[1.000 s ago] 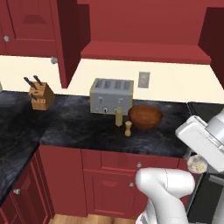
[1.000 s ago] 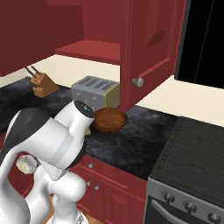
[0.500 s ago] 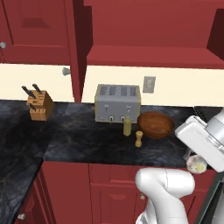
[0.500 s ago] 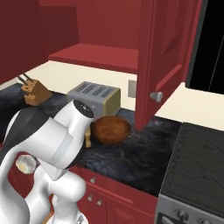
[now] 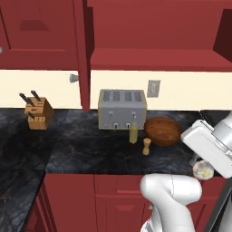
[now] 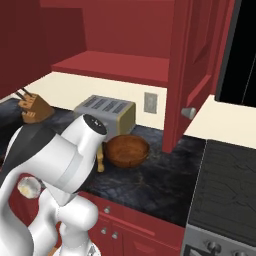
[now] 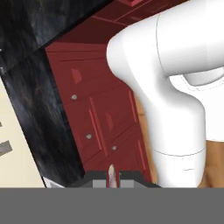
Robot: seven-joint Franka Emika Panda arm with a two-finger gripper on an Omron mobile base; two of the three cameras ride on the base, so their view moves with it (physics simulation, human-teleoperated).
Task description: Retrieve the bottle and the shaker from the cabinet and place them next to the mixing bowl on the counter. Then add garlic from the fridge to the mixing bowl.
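Two small task items stand on the dark table (image 5: 81, 149) in the left base view: bottle (image 5: 133, 133) center frame, just in front of the toaster (image 5: 122, 108), and shaker (image 5: 146, 146) just right of and below it, near but apart. Bowl (image 5: 163, 131) sits right of both, beside the toaster's right end, brown, looks empty. In the right base view the bowl (image 6: 127, 150) is center frame, toaster (image 6: 105, 111) up-left of it, shaker (image 6: 100, 161) partly hidden by the arm at the bowl's left. Knife block (image 5: 37, 114) at left of the left base view, well apart from the rest. Cabinet door (image 6: 190, 75) hangs open at upper right of the right base view, shelf inside bare. Stove (image 6: 225, 190) at lower right. Tool (image 7: 112, 177) at bottom center of the hand view, tips pressed together on a thin pale item, garlic (image 5: 203, 170), which shows as a pale lump under the hand at lower right of the left base view.
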